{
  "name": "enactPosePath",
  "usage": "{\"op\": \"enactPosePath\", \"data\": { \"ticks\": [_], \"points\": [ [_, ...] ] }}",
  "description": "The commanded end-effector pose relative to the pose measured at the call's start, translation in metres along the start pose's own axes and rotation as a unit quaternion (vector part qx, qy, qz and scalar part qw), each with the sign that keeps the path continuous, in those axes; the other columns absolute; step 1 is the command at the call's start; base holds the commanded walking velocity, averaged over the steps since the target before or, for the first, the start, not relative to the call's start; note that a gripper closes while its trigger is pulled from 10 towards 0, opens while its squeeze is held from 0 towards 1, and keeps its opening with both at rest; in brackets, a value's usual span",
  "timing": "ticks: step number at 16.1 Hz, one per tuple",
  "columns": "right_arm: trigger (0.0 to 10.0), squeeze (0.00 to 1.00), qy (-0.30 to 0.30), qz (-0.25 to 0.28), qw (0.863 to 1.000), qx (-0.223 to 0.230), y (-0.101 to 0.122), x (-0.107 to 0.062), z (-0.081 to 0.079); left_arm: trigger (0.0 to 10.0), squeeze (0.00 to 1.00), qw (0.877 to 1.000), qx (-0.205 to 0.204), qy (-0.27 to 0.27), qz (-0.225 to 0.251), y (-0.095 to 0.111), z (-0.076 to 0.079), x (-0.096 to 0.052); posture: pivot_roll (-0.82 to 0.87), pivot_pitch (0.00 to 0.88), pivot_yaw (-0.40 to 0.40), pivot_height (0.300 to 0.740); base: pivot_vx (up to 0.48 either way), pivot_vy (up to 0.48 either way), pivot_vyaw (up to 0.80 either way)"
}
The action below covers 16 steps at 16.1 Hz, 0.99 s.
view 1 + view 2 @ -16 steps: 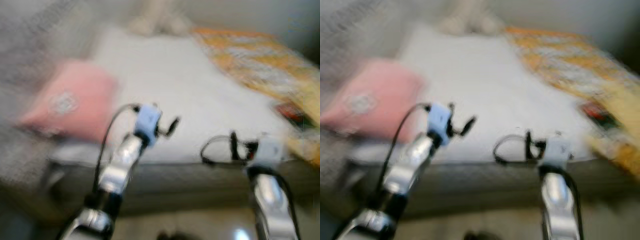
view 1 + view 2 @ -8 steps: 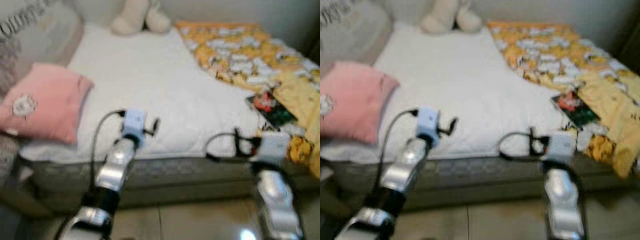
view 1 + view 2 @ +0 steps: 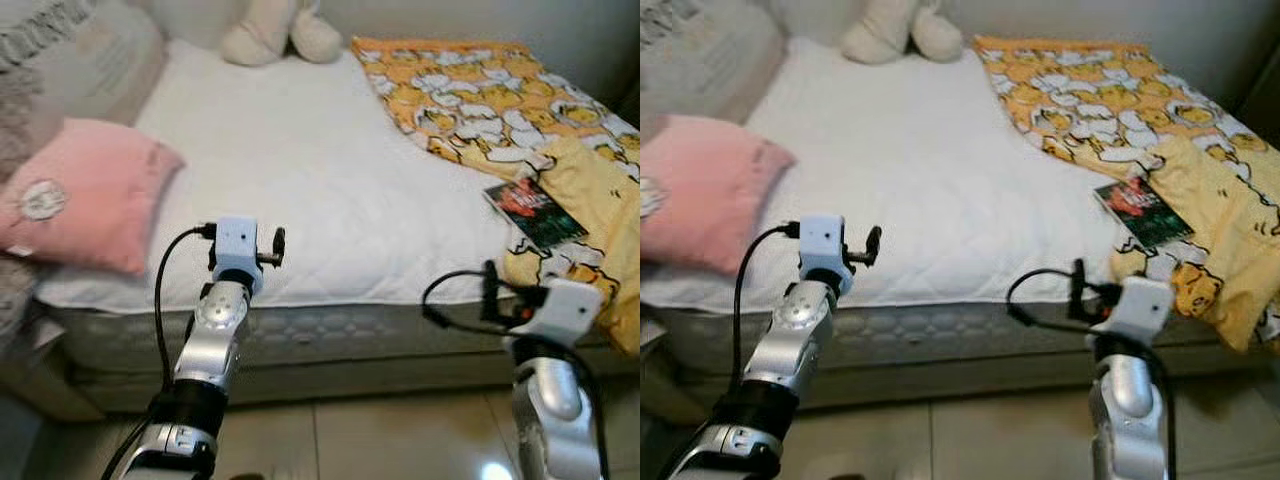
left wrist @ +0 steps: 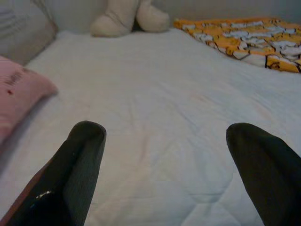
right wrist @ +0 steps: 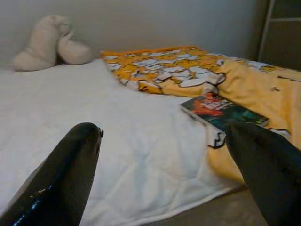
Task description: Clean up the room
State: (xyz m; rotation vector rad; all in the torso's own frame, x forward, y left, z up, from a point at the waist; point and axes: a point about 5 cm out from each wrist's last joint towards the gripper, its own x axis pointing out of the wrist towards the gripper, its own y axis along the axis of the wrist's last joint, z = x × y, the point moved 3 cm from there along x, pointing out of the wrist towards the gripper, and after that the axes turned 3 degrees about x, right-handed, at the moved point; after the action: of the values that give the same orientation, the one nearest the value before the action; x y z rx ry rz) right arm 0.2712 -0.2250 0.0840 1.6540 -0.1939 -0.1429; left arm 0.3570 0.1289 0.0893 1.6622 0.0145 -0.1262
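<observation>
White quilted bed (image 3: 300,170), a pink pillow (image 3: 85,195), an orange-yellow blanket (image 3: 480,90) patterned with white cartoon figures, a cream plush toy (image 3: 270,30), a red-and-green book (image 3: 535,210).

On the bed (image 3: 300,180): pillow (image 3: 85,195) at left, plush toy (image 3: 275,30) at back, blanket (image 3: 500,100) right, book (image 3: 533,212) on blanket.
</observation>
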Motion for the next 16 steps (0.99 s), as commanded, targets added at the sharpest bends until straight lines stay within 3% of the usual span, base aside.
{"op": "enactPosePath", "data": {
  "ticks": [1,16],
  "points": [
    [10.0,0.00,-0.005,-0.002,1.000,0.002,-0.001,0.001,0.004,10.0,0.00,1.000,-0.003,-0.002,0.005,0.004,0.003,0.001,0.06,0.000,-0.022,0.740,0.000,-0.465,0.00],
    [10.0,0.00,0.000,-0.006,1.000,-0.014,-0.001,0.006,0.004,10.0,0.00,0.999,0.014,-0.052,-0.001,0.006,0.022,0.010,0.05,0.000,-0.016,0.740,0.000,-0.464,0.67]
  ]
}}
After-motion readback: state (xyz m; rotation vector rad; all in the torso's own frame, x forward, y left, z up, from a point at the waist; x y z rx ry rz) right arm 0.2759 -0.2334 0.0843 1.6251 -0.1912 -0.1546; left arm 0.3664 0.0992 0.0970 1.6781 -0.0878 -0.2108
